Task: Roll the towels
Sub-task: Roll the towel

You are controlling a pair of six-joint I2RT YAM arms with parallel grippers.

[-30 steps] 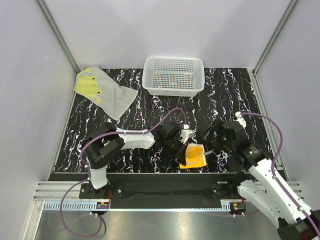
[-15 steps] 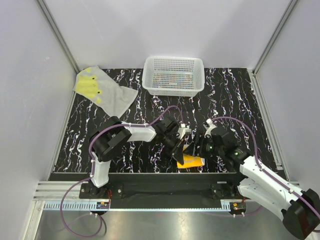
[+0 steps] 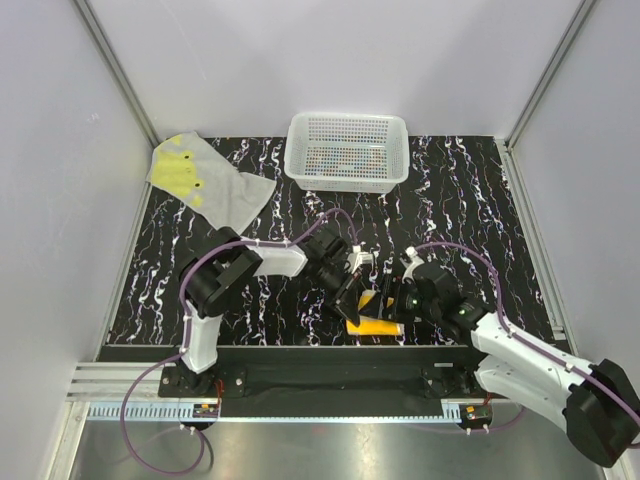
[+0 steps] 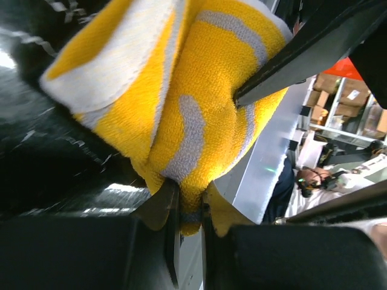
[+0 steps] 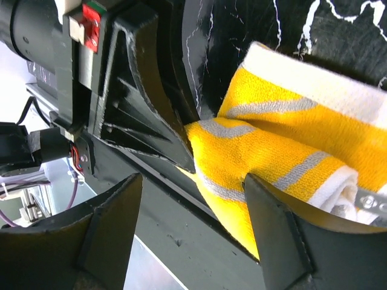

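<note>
The orange towel (image 3: 376, 323) with white marks lies bunched near the table's front edge. My left gripper (image 3: 352, 303) is shut on its edge; the left wrist view shows the towel (image 4: 181, 90) pinched between the fingers (image 4: 164, 208). My right gripper (image 3: 390, 300) is open right beside it. In the right wrist view its jaws (image 5: 193, 226) stand wide, one finger (image 5: 275, 223) against the towel (image 5: 290, 151), the other off it. The grey towel (image 3: 208, 183) with yellow-green blotches lies spread at the far left corner, away from both grippers.
A white perforated basket (image 3: 347, 172) stands at the back middle. The black front rail (image 3: 330, 352) runs just below the orange towel. The left gripper's body (image 5: 136, 90) is close beside the right gripper. Grey walls enclose the table.
My right arm has swung left and in, bringing its gripper up against the orange towel. The left gripper has shifted slightly left with the towel, which now looks narrower and more bunched.
</note>
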